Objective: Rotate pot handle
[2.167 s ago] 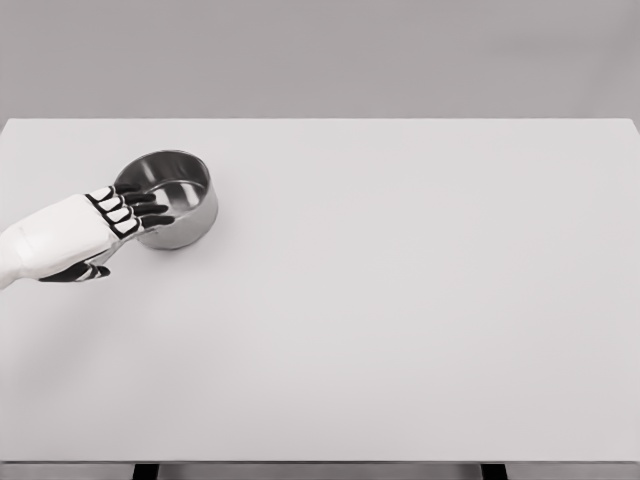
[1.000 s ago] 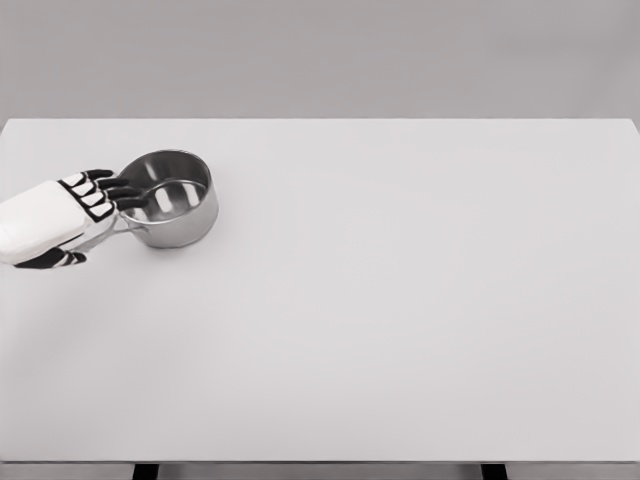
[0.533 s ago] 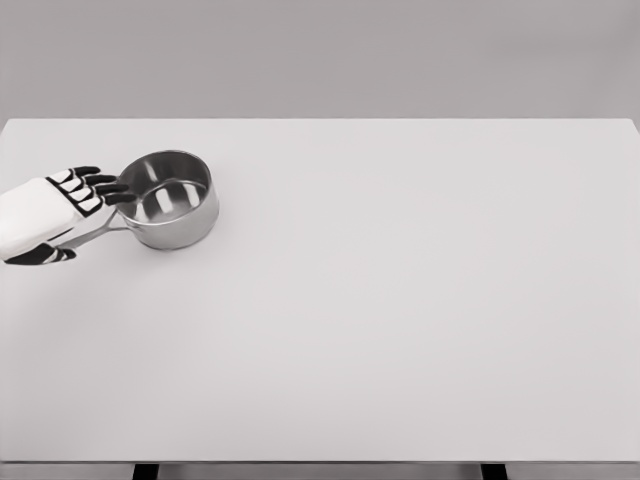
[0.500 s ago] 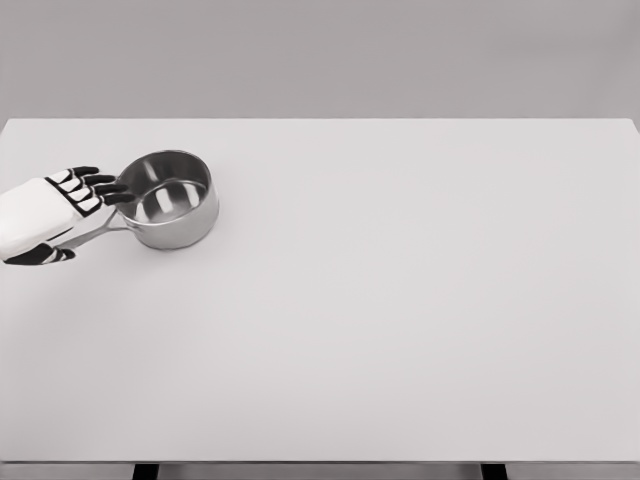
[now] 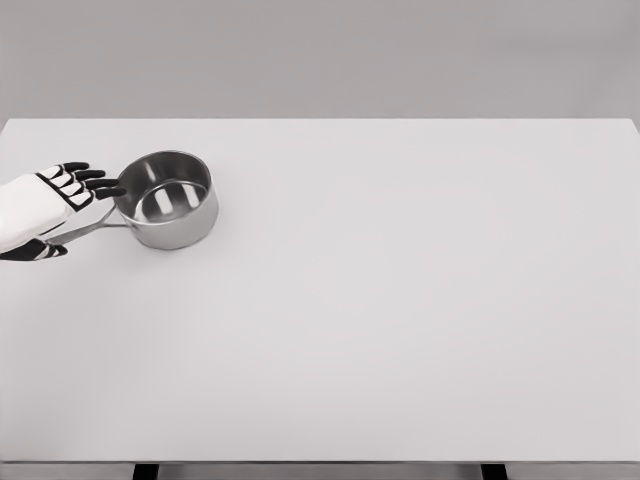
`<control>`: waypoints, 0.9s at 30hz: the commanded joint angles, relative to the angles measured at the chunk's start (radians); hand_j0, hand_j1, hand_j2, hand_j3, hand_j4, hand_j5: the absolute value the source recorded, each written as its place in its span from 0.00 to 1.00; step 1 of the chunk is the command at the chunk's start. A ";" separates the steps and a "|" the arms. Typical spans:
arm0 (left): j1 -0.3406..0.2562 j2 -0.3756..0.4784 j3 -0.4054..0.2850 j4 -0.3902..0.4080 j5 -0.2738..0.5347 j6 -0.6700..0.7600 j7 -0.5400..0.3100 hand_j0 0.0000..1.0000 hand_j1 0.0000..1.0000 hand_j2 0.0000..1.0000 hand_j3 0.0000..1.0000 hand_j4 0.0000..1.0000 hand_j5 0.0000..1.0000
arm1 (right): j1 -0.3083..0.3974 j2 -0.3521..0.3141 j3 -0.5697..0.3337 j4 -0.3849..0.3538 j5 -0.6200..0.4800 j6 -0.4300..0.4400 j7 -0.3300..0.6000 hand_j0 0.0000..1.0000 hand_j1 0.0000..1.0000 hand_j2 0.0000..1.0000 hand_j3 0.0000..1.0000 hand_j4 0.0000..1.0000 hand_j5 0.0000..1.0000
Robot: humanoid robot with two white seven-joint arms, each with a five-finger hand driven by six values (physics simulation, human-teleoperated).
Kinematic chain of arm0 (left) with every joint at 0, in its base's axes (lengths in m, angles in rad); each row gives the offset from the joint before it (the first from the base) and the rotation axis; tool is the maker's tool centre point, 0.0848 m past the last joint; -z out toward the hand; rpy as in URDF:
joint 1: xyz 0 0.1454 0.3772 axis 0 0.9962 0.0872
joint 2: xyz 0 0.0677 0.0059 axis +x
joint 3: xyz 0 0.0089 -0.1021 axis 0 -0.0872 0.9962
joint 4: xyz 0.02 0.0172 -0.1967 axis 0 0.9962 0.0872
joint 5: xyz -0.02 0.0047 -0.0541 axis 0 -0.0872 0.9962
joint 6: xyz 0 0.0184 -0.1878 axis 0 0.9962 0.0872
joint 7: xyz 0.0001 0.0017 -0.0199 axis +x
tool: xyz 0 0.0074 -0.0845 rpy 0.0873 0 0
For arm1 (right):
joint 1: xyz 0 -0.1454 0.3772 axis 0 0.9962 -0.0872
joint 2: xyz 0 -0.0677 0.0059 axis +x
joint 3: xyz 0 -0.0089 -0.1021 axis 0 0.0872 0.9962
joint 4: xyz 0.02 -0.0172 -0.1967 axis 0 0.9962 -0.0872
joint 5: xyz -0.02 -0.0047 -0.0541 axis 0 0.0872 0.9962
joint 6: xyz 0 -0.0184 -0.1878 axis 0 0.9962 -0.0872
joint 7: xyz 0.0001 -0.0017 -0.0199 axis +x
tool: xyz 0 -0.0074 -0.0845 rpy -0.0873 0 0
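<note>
Since the earlier frames my left hand (image 5: 48,200) had drawn back toward the left edge of the view, off the top of the pot (image 5: 168,199) where its fingers had lain across the rim, while the pot itself had stayed where it was. My hand sat at the far left of the table (image 5: 400,300), over the outer end of the handle (image 5: 88,229), with its dark fingers (image 5: 92,181) stretched out and loosely spread toward the pot's near wall, clasping nothing. The fingertips came just beside the rim; whether they touched it I could not tell from this angle. The thumb showed dark below the palm, near the handle's end, and seemed apart from it. The steel pot stood upright on the table's left rear part, open and empty, its thin handle running out to the lower left and passing under my hand.
</note>
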 commanded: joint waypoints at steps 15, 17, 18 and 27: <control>-0.021 0.000 0.000 0.024 0.006 0.000 0.001 1.00 1.00 1.00 1.00 1.00 1.00 | 0.000 0.000 -0.001 0.000 0.001 0.000 0.000 1.00 1.00 1.00 1.00 1.00 1.00; -0.029 0.000 0.000 0.031 0.006 0.000 -0.001 1.00 1.00 1.00 1.00 1.00 1.00 | 0.000 0.000 0.001 0.000 0.000 0.000 0.000 1.00 1.00 1.00 1.00 1.00 1.00; -0.031 0.002 0.000 0.034 0.006 0.000 0.001 1.00 1.00 1.00 1.00 1.00 1.00 | 0.000 0.000 -0.001 0.000 0.001 0.000 0.000 1.00 1.00 1.00 1.00 1.00 1.00; -0.044 -0.006 -0.003 0.054 0.006 0.000 0.001 1.00 1.00 1.00 1.00 1.00 1.00 | 0.000 0.000 -0.001 0.000 0.001 0.000 0.002 1.00 1.00 1.00 1.00 1.00 1.00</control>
